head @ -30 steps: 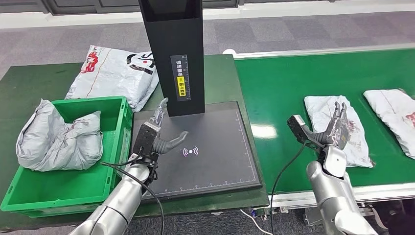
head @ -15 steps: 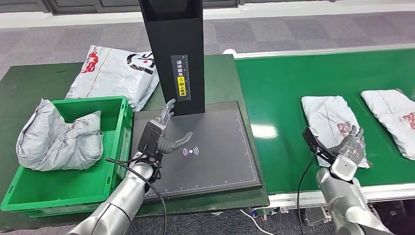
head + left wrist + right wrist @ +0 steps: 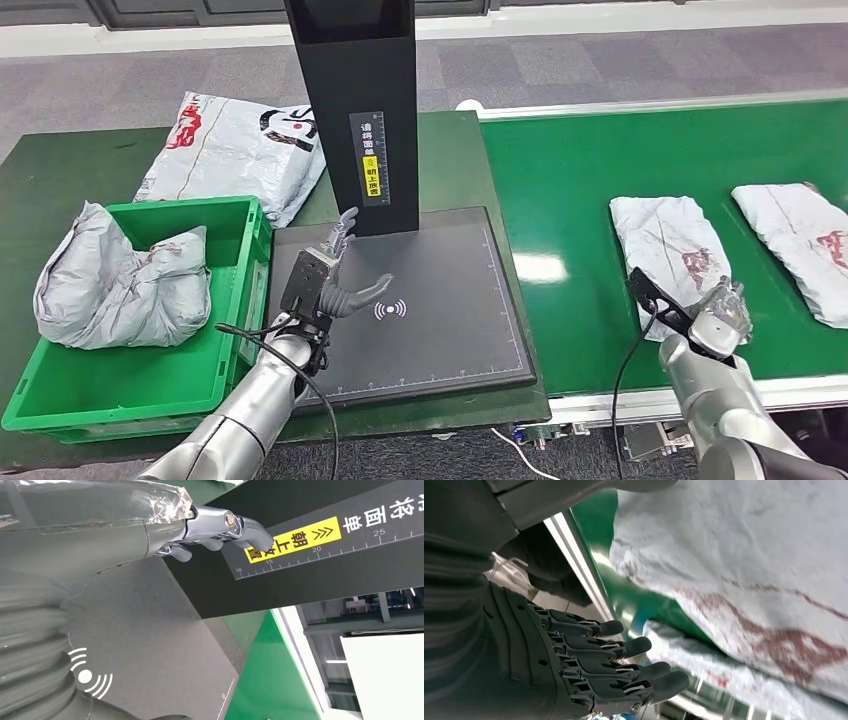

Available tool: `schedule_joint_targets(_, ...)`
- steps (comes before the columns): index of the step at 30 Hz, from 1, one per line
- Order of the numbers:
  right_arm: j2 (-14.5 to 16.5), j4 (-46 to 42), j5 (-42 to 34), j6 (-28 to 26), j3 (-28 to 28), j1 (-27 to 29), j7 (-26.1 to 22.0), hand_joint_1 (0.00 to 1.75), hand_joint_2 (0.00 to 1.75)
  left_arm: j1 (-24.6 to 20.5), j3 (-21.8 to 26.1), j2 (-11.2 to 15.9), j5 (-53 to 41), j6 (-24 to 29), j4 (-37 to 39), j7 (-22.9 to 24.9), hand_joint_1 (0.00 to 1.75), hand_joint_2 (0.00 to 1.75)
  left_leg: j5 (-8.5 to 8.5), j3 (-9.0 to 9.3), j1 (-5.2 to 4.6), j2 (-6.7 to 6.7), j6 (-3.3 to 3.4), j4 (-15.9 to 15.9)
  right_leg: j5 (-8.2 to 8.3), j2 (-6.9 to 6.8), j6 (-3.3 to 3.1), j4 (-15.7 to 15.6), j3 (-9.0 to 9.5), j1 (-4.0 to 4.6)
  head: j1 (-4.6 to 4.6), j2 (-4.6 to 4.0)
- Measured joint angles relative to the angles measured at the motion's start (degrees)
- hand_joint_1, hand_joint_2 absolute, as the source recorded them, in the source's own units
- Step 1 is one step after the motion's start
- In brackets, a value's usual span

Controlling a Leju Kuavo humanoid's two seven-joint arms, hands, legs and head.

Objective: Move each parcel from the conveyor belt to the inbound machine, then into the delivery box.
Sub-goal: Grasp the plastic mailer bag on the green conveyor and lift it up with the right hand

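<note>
Here the right hand (image 3: 722,312) hovers with spread, empty fingers at the near edge of a grey parcel (image 3: 668,240) on the conveyor belt (image 3: 580,200). The left hand (image 3: 325,283), open and empty, is above the inbound machine (image 3: 420,300).

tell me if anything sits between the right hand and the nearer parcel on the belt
Nothing visible does. The right hand hangs over the near end of the nearer parcel on the conveyor belt, fingers apart and holding nothing. The second parcel lies off to the side.

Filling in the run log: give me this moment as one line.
left hand: open above scanner pad | right hand: open at near parcel on belt, no grasp | bin: one parcel inside
</note>
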Motion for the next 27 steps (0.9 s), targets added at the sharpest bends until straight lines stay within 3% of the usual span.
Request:
schedule_joint_targets(5, -0.06, 0.83, -2.91, 9.25, -1.05, -0.23, -2.06, 0.0, 1.75, 0.01, 0.0, 0.32, 0.05, -0.4, 0.01, 0.02, 0.0, 1.75, 0.0, -0.01, 0.0, -0.01, 0.0, 0.0, 0.0, -0.01, 0.0, 0.0, 0.0, 0.0, 0.0, 0.0)
schedule_joint_targets(10, -0.06, 1.42, -3.12, 13.59, -1.65, -0.45, -2.05, 0.0, 1.75, 0.04, 0.0, 0.55, 0.07, -0.48, 0.03, 0.02, 0.0, 1.75, 0.0, -0.01, 0.01, -0.04, 0.0, 0.0, 0.0, -0.05, 0.0, 0.01, 0.0, 0.01, 0.0, 0.0)
schedule_joint_targets(14, -0.05, 1.69, -2.62, 20.21, -1.65, -0.56, -1.94, 1.75, 1.75, 0.07, 0.0, 0.57, 0.14, -0.49, 0.03, -0.14, 0.0, 1.75, 0.0, -0.01, 0.01, -0.05, 0.0, 0.0, 0.0, -0.06, 0.0, 0.01, 0.01, 0.01, 0.0, 0.0)
schedule_joint_targets(19, -0.04, 1.74, -2.46, 24.82, -1.58, -1.23, -2.7, 1.75, 1.75, 0.7, 0.0, 0.65, 0.47, 0.08, -0.39, -0.63, 0.0, 1.75, 0.0, 0.03, 0.02, -0.03, 0.0, 0.0, -0.01, -0.04, 0.0, 0.0, 0.06, 0.02, 0.0, 0.0)
schedule_joint_targets(27, -0.04, 1.74, -2.68, 25.56, -1.52, -2.22, -2.96, 1.75, 1.75, 1.92, 0.0, 1.14, 0.49, 0.63, -1.51, -0.66, 0.0, 1.75, 0.0, 0.12, 0.07, -0.02, 0.0, 0.0, 0.0, -0.01, 0.0, 0.0, 0.14, 0.07, 0.0, 0.0)
